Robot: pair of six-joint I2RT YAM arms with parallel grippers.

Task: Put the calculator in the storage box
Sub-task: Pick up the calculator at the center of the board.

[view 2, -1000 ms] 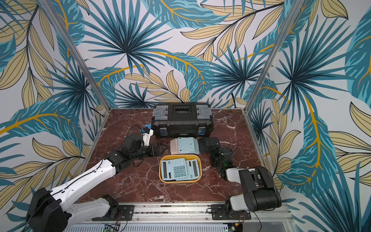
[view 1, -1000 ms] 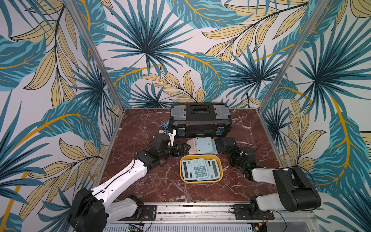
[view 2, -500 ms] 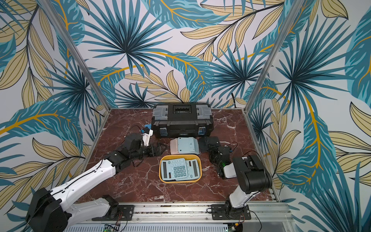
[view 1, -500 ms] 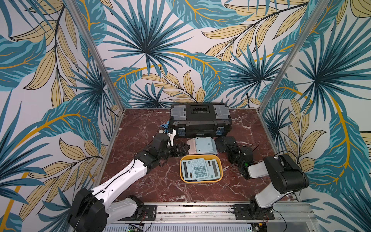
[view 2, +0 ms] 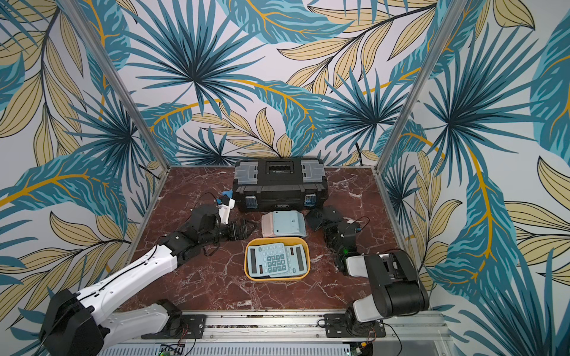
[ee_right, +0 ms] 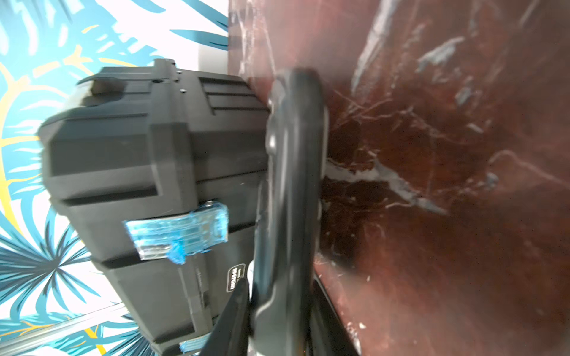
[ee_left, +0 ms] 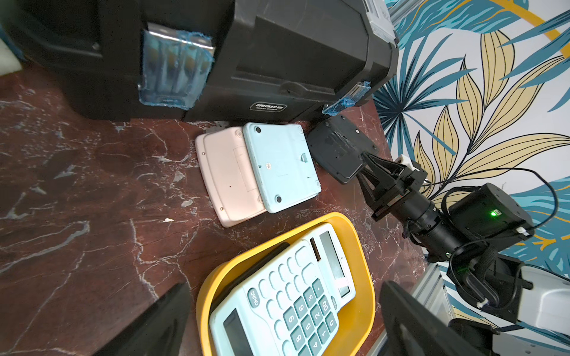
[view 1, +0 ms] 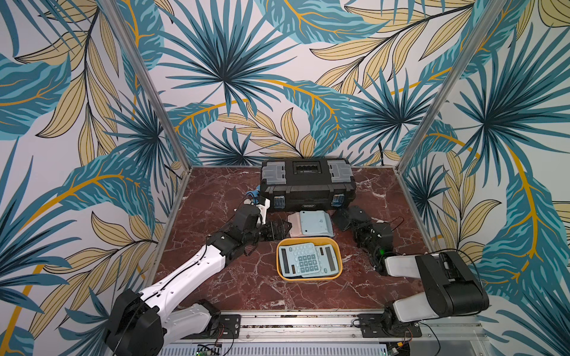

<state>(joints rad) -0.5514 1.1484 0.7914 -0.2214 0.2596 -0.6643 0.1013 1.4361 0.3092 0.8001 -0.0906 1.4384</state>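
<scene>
2 grippers: the right gripper pinches the black calculator beside the toolbox; the left gripper gapes wide, empty.

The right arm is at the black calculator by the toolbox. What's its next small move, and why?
Probably lift the flat black calculator a little off the marble tabletop. The right gripper's jaws look closed on its edge, and the shallow yellow plastic tray has a raised rim and already holds a light blue calculator, so it must go in from above.
</scene>
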